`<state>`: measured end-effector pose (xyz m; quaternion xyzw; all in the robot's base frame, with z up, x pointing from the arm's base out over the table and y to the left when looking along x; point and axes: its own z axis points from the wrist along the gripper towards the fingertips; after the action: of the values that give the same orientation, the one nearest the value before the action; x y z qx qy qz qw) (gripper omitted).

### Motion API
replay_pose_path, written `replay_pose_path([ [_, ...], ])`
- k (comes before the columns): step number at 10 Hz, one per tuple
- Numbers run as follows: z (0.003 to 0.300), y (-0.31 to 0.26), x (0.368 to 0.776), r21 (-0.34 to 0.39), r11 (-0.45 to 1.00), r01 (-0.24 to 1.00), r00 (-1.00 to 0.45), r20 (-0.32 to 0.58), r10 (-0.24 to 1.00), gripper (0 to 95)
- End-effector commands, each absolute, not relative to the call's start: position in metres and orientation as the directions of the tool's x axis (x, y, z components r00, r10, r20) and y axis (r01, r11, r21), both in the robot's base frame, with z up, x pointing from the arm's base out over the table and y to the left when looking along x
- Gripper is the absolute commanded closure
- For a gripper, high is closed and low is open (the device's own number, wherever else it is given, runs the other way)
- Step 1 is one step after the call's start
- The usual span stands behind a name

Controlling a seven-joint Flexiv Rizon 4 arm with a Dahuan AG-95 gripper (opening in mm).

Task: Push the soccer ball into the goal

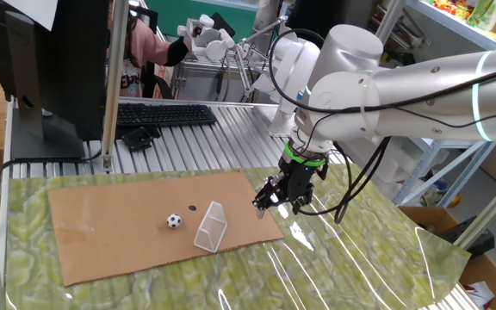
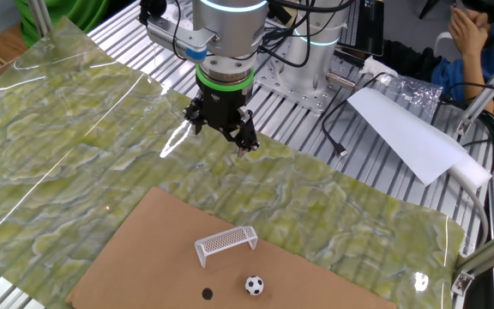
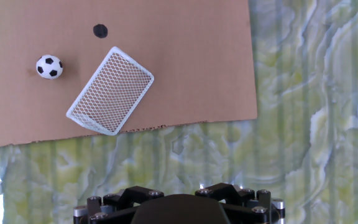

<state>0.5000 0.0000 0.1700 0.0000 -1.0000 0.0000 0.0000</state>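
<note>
The soccer ball (image 1: 173,220) is a tiny white ball with black patches, lying on a brown cardboard sheet (image 1: 110,224). It also shows in the other fixed view (image 2: 254,285) and the hand view (image 3: 49,66). The goal (image 1: 212,227) is a small white netted frame on the same sheet, just beside the ball (image 2: 226,243) (image 3: 110,91). My gripper (image 1: 282,205) hangs above the green marbled mat, off the cardboard's edge, on the goal's far side from the ball (image 2: 221,142). Its fingers look spread apart and hold nothing. The hand view shows the hand's dark parts only at the bottom edge.
A small flat dark spot (image 1: 192,207) marks the cardboard near the ball (image 3: 100,30). A keyboard (image 1: 166,114) and a monitor (image 1: 46,60) stand on the slatted table behind. White paper (image 2: 410,137) and cables lie by the robot's base.
</note>
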Motion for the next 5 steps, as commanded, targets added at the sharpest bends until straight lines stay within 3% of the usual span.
replay_pose_path([
  [1, 0.17, 0.0, 0.5, 0.013, 0.998, 0.061, -0.996, -0.061, 0.062, 95.0],
  [5, 0.1695, 0.0002, 0.4991, 0.018, 0.998, 0.058, -0.996, -0.06, 0.059, 95.0],
])
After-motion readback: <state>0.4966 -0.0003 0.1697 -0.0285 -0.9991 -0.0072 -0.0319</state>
